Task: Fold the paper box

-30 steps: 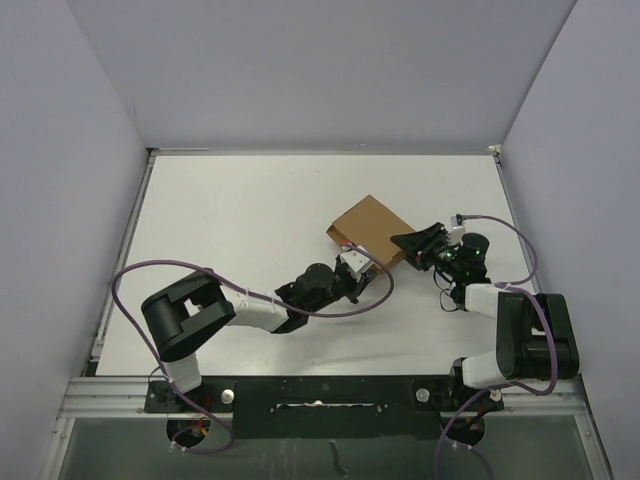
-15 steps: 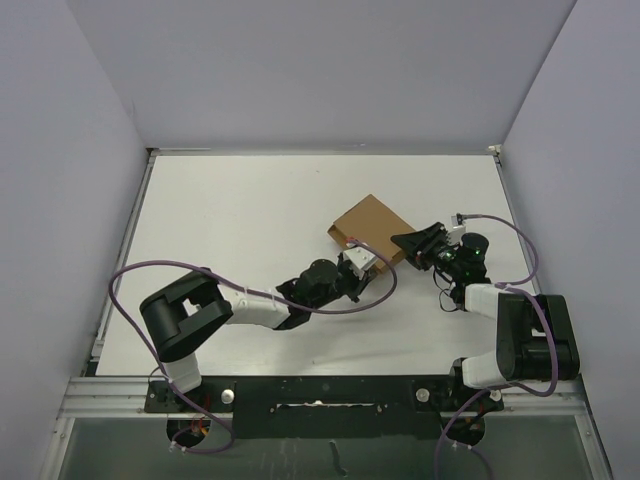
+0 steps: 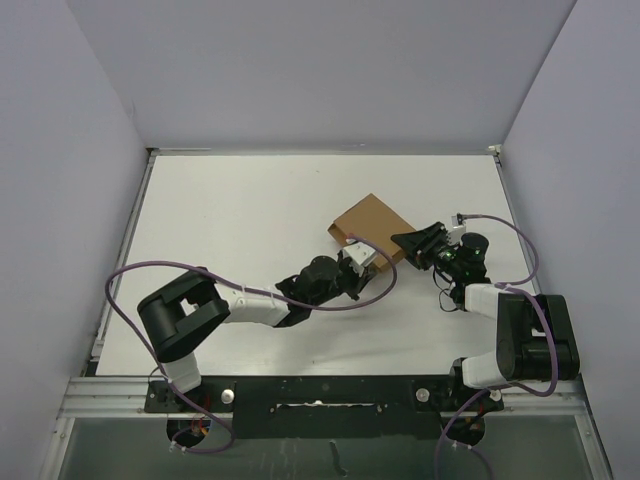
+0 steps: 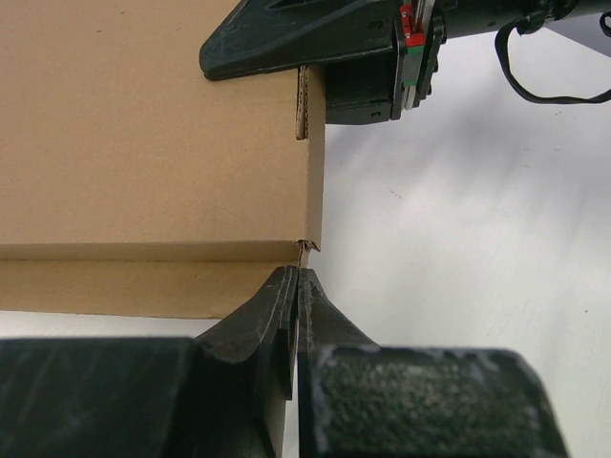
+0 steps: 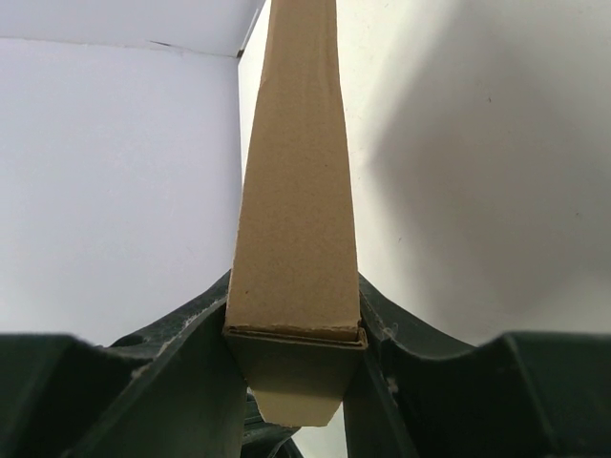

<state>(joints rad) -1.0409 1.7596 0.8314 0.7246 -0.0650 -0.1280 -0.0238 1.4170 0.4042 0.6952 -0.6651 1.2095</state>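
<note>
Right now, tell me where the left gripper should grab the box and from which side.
Probably the near edge of the box, approached from the robot's side, where the left gripper is now shut on the thin cardboard. The box is a thin flat slab, and the right gripper clamps its right end.

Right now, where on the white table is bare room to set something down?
Bare: the white table from the left wall to the brown cardboard paper box, and the far strip behind it. Crowded: the box's near side, where the left gripper and right gripper meet it.
</note>
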